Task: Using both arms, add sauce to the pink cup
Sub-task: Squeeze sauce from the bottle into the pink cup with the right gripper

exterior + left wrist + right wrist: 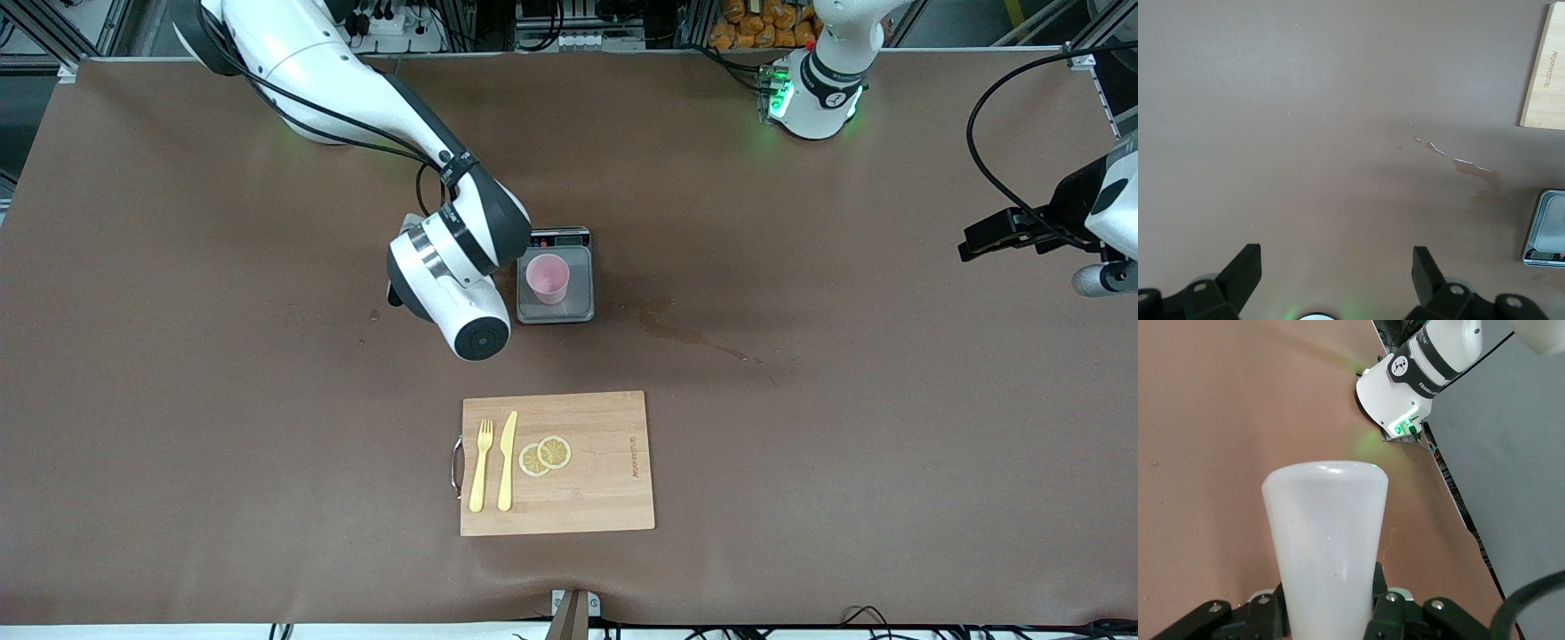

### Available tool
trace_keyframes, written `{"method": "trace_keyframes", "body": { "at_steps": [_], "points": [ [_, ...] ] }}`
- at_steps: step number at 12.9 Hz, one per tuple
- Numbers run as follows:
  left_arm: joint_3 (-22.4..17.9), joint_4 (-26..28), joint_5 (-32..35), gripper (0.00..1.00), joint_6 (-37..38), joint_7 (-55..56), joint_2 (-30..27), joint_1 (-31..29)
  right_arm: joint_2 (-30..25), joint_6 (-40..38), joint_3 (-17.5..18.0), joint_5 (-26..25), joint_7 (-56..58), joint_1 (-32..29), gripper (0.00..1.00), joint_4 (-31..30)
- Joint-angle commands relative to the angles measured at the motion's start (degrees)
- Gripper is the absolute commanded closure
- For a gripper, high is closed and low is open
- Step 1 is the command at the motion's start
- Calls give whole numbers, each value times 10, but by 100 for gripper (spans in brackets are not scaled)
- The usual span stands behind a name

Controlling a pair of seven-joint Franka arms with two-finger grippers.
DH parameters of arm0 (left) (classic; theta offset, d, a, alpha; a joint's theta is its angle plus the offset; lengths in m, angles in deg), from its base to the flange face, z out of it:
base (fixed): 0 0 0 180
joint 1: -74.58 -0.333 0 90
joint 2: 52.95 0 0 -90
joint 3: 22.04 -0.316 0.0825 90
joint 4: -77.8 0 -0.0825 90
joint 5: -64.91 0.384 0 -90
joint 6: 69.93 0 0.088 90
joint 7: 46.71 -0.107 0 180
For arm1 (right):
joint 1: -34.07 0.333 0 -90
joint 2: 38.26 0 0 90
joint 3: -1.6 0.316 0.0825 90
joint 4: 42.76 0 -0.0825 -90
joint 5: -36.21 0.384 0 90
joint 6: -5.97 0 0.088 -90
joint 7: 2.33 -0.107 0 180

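The right gripper (1328,617) is clamped on the sauce (1325,553) beside the grey scale (556,307). The pink cup (547,277) stands on that scale, at twelve o'clock from the cutting board (605,480). The left gripper (1337,280) waits over bare table (1305,120), fingers spread wide.

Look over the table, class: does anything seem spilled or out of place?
Yes: a wet streak stains the table beside the grey scale, toward the left arm's end, its edges glinting like spilled liquid. The pink cup stands upright on the scale.
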Motion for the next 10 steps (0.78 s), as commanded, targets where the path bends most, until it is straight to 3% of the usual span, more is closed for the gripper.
{"method": "trace_keyframes", "body": {
  "at_steps": [1,10],
  "points": [
    [1,17,-12,0,-8,1,-16,-6,8,-24,-5,-8,-10,8,57,33],
    [1,20,-12,0,-8,1,-16,-6,9,-17,-4,-6,2,-4,57,34]
  ]
}}
